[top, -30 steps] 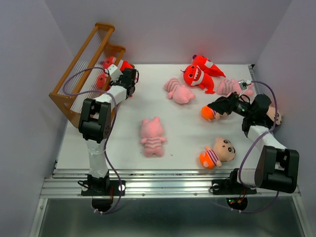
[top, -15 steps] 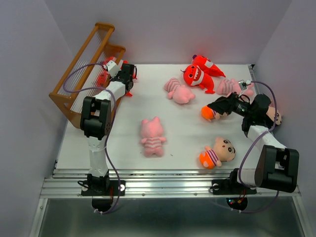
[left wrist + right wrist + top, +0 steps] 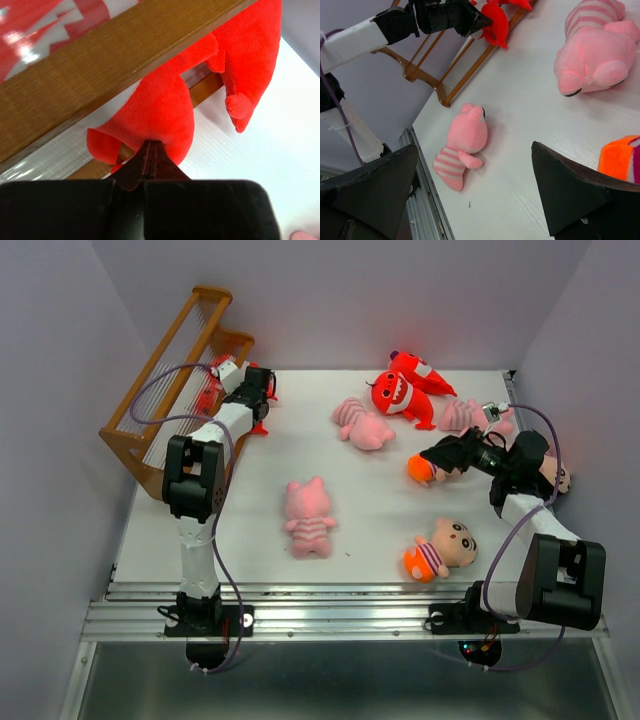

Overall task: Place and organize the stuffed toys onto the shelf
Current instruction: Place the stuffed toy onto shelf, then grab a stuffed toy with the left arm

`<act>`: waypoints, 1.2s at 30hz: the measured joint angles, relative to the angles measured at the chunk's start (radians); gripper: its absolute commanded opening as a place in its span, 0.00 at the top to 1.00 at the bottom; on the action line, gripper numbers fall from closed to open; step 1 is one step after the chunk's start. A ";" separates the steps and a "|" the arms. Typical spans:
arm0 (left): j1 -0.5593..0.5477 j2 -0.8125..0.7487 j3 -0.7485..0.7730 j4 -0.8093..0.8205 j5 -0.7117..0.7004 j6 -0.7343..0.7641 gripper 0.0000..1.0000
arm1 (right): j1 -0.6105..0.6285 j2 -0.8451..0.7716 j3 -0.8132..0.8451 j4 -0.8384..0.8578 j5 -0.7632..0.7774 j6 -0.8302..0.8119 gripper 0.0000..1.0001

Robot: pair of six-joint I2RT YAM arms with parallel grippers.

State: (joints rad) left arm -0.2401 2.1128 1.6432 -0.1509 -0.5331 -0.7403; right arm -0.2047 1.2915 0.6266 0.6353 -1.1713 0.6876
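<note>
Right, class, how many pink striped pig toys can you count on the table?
3: one pig in the middle of the table, one further back, one at the back right beside a red monster. More could be hidden.

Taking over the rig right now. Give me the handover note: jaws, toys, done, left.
Left gripper: jaws shut, tips against a red monster leaning on the shelf rail; grip unconfirmed.
Right gripper: jaws open over a boy doll, holding nothing.
Loose on the table: three pink pigs, two more red monsters, two more boy dolls.
Done: only red toys at the shelf. Left: all loose toys.
</note>
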 measured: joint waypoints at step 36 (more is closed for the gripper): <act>0.015 0.067 0.088 -0.033 0.055 0.008 0.71 | 0.000 0.000 0.000 0.000 -0.008 0.000 0.00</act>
State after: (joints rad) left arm -0.2253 2.1796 1.7309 -0.1841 -0.4782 -0.7322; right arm -0.2047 1.2915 0.6270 0.6353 -1.1790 0.6876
